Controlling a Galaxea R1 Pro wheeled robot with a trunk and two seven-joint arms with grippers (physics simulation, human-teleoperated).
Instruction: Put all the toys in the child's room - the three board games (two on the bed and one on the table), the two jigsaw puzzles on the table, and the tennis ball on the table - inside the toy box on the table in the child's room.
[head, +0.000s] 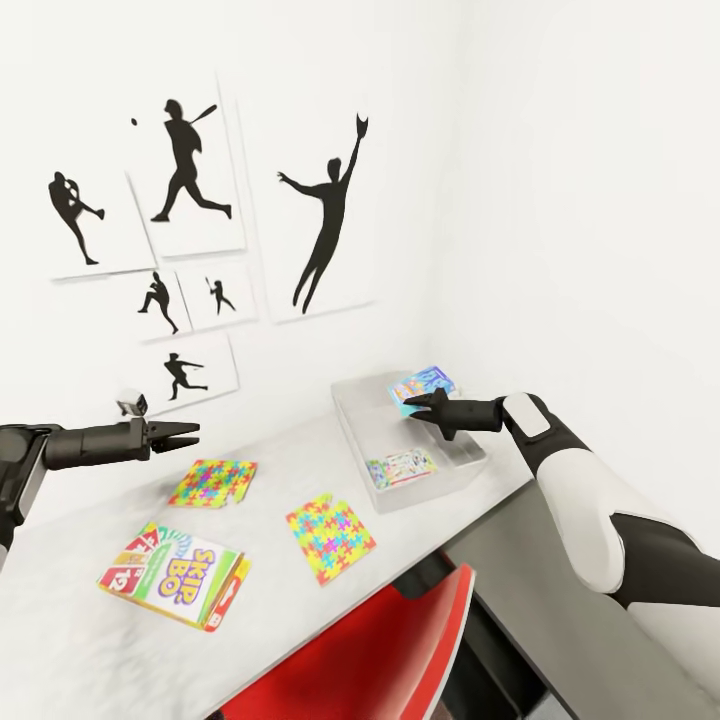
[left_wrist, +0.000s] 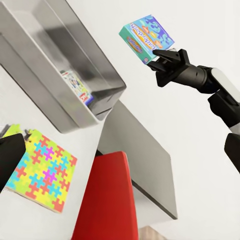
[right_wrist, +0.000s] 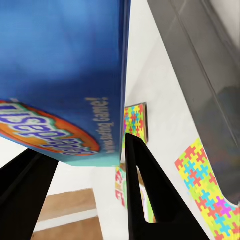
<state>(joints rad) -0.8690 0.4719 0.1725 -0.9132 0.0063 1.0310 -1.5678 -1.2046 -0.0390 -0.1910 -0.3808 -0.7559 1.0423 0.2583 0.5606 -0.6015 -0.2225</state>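
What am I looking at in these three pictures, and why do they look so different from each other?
It is a computer-simulated robot with two arms, tidying toys. The big picture comes from a camera on its head; the other two come from cameras near each hand.

From the head you see the pale table. On it lie two bright jigsaw puzzles, a Skip-Bo game box and a grey toy box with one colourful game already inside.

The right hand holds a blue board game above the toy box, pinched by its edge. Its own camera sees that game very close up, between the black fingers.

The left hand hovers over the table, holding nothing, apparently open.
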